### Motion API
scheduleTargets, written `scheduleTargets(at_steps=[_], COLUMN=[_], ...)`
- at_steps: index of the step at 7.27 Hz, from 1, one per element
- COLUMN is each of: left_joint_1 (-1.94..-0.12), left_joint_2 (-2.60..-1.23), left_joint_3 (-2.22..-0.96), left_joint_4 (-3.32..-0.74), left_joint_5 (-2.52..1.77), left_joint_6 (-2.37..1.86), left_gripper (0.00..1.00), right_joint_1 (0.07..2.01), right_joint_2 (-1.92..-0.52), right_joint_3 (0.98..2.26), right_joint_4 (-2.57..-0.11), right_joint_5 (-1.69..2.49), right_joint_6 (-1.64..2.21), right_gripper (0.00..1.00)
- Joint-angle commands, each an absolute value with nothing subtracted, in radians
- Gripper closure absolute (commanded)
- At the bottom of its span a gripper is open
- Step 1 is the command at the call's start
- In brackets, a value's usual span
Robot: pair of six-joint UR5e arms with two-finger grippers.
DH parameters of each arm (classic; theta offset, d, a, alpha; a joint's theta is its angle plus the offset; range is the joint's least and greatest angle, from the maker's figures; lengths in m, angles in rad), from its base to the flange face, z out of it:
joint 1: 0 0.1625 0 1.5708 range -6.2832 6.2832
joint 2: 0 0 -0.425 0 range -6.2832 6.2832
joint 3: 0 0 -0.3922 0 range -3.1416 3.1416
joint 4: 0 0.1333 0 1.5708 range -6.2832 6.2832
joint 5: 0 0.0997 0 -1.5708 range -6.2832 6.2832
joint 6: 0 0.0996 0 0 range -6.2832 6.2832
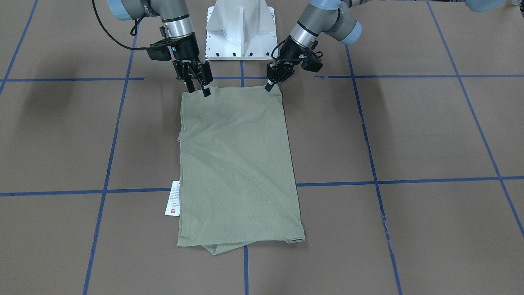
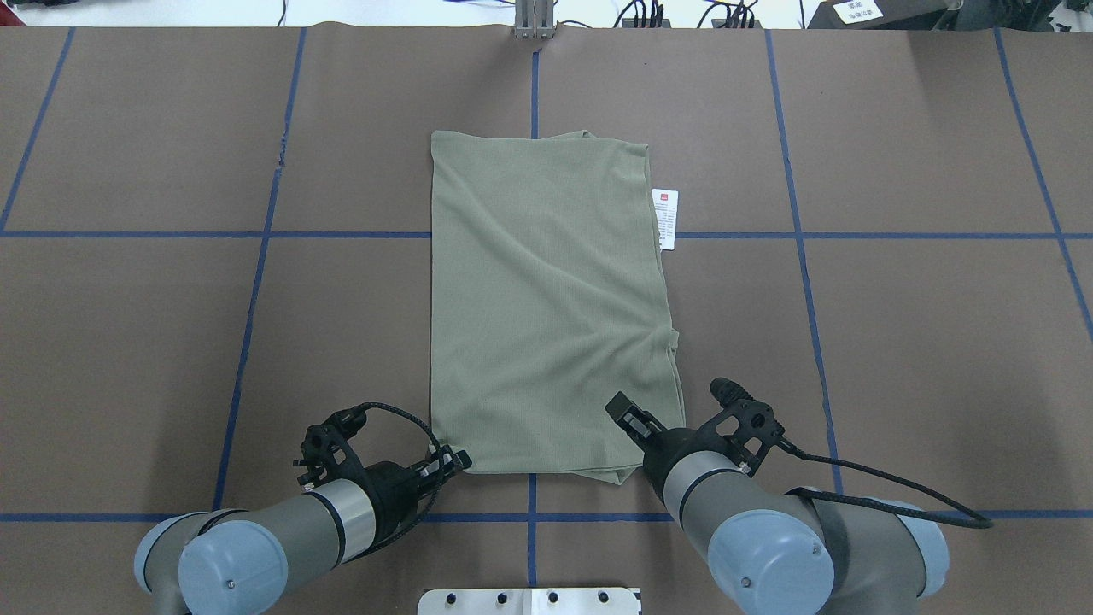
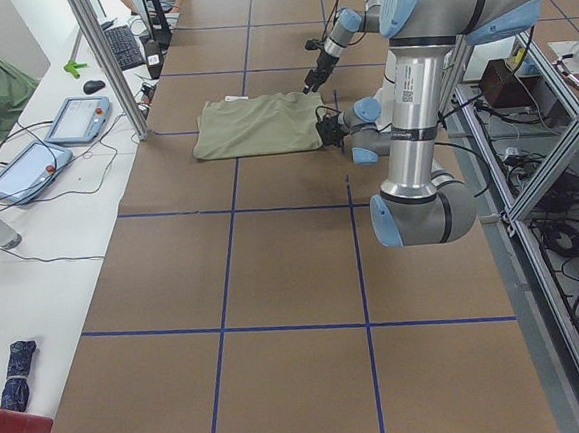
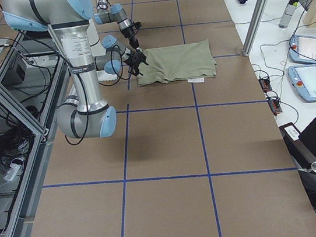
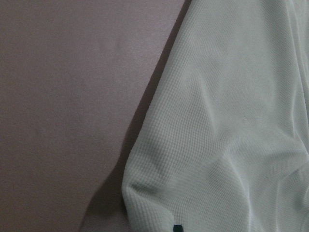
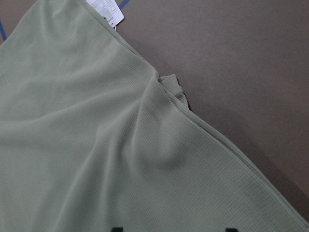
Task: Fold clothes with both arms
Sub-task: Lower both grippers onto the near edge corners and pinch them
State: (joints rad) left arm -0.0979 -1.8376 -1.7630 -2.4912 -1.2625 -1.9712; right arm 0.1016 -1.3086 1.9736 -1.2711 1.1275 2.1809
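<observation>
Item: one sage-green shirt [image 1: 239, 164], folded into a long narrow rectangle and lying flat near the middle of the brown table [image 1: 409, 131]. Its long axis runs from the robot's side to the far side, across one of the blue tape lines [image 1: 409, 180]. The far end is slightly uneven, with an under-layer showing past the top layer. Soft diagonal creases cross the half nearer the robot. Attachment: a white hang tag [image 1: 173, 198] with a red mark, projecting from the shirt's right edge toward its far end and lying on the table. Left gripper [image 1: 269, 86]: fingers drawn narrow on the shirt's near left corner; in the left wrist view the cloth puckers and sits a little off the table there. Right gripper [image 1: 199, 91]: fingers spread wide, tips down over the near right corner, cloth between them ungripped. Fixture: white pedestal base [image 1: 240, 28], just beyond the shirt's near edge, between the two arms.
</observation>
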Motion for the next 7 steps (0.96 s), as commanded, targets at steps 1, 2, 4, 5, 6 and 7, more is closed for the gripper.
scheduleTargets(at_steps=[1, 2, 4, 5, 6, 7], left_joint_1=[-0.097, -0.097, -0.097, -0.097, -0.097, -0.095], left_joint_2=[-1.838, -1.838, -1.838, -1.838, -1.836, -1.836], left_joint_3=[-1.764, -1.763, -1.763, -1.763, -1.763, -1.763], left_joint_4=[-2.491, -2.491, -2.491, -2.491, -2.491, -2.493], left_joint_5=[-1.262, -1.262, -1.262, -1.262, -1.262, -1.261], left_joint_6=[-1.971, -1.971, -1.971, -1.971, -1.971, -1.971], left_gripper=[1.0, 1.0, 1.0, 1.0, 1.0, 1.0], right_joint_1=[0.092, 0.091, 0.072, 0.068, 0.066, 0.066], right_joint_2=[-1.298, -1.292, -1.29, -1.289, -1.289, -1.289], right_joint_3=[1.954, 1.963, 1.951, 1.95, 1.948, 1.942], right_joint_4=[-1.32, -1.365, -1.37, -1.382, -1.382, -1.382], right_joint_5=[1.141, 1.163, 1.166, 1.166, 1.164, 1.158], right_joint_6=[2.192, 2.195, 2.197, 2.197, 2.198, 2.2], right_gripper=[0.23, 0.22, 0.17, 0.17, 0.18, 0.21])
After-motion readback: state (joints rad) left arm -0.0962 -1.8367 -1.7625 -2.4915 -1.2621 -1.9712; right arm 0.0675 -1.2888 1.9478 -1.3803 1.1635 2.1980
